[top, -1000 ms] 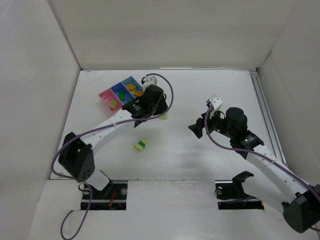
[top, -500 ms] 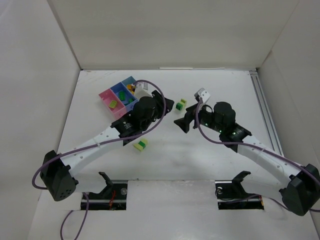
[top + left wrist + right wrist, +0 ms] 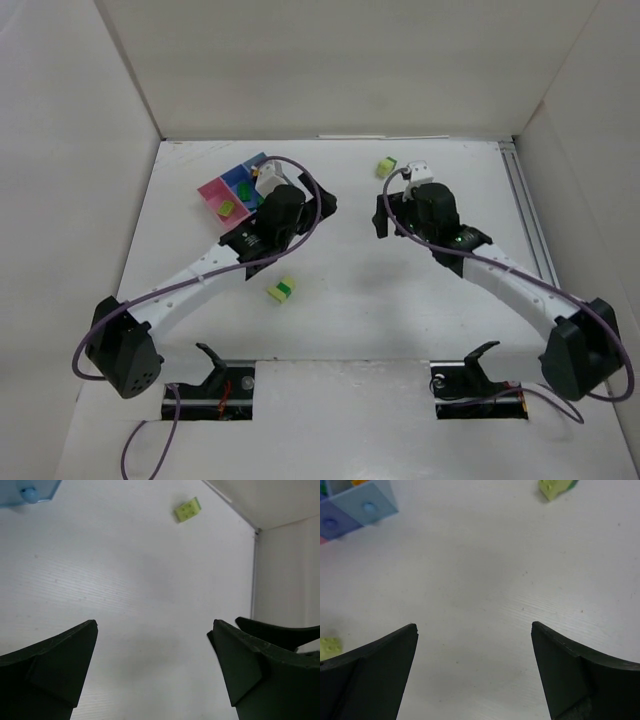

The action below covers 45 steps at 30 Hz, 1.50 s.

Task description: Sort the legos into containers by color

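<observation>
The containers, a pink bin (image 3: 213, 192) and a blue bin (image 3: 243, 177), stand at the back left, partly hidden by my left arm. A lime lego (image 3: 227, 207) lies in the pink bin. Another lime lego (image 3: 386, 166) rests near the back wall, also in the left wrist view (image 3: 187, 510) and the right wrist view (image 3: 552, 487). A pale yellow-and-green lego (image 3: 281, 290) lies mid-table. My left gripper (image 3: 325, 200) (image 3: 155, 625) is open and empty, right of the bins. My right gripper (image 3: 380, 215) (image 3: 474, 626) is open over bare table, facing it.
White walls enclose the table on three sides, and a metal rail (image 3: 530, 230) runs along the right edge. A blue bin corner (image 3: 365, 505) shows in the right wrist view, with a pale brick (image 3: 329, 647) at the left edge.
My left gripper rose a little and opened. My right arm moved toward the back. The lime lego now lies farther back than half a second ago.
</observation>
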Each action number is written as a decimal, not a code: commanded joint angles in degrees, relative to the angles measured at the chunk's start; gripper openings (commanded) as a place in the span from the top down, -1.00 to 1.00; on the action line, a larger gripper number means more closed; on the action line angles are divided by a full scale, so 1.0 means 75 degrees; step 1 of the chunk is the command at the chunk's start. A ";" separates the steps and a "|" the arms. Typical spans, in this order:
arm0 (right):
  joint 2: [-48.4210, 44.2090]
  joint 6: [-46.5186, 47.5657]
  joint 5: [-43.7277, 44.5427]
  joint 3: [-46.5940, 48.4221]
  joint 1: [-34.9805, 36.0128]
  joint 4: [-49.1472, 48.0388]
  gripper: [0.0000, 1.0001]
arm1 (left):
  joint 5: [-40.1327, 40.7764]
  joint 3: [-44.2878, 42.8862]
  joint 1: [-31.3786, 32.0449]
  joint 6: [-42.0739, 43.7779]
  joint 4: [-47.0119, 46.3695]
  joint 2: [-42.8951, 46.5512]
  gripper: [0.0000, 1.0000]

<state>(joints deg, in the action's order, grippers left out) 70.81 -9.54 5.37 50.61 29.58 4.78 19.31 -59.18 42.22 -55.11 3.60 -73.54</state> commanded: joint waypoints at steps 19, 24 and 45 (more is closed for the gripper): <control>0.8850 -0.3590 0.1057 1.0968 -0.1916 0.4941 -0.91 | -0.2011 -0.0559 -0.1421 0.1090 0.0681 -0.1374 -1.00; 0.9355 -0.4036 0.0235 1.1485 -0.2233 0.4437 -0.85 | -0.2539 -0.0489 -0.1586 0.1324 0.0412 -0.1539 -1.00; 1.0505 -0.5220 -0.0188 1.1851 -0.2292 0.3793 -0.68 | -0.3675 -0.0185 -0.2090 0.1723 0.0119 -0.1925 -0.95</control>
<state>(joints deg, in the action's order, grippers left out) 149.71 -47.29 2.63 138.76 12.05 35.35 -6.26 -60.86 27.20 -43.38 6.90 -88.44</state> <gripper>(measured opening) 0.844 0.978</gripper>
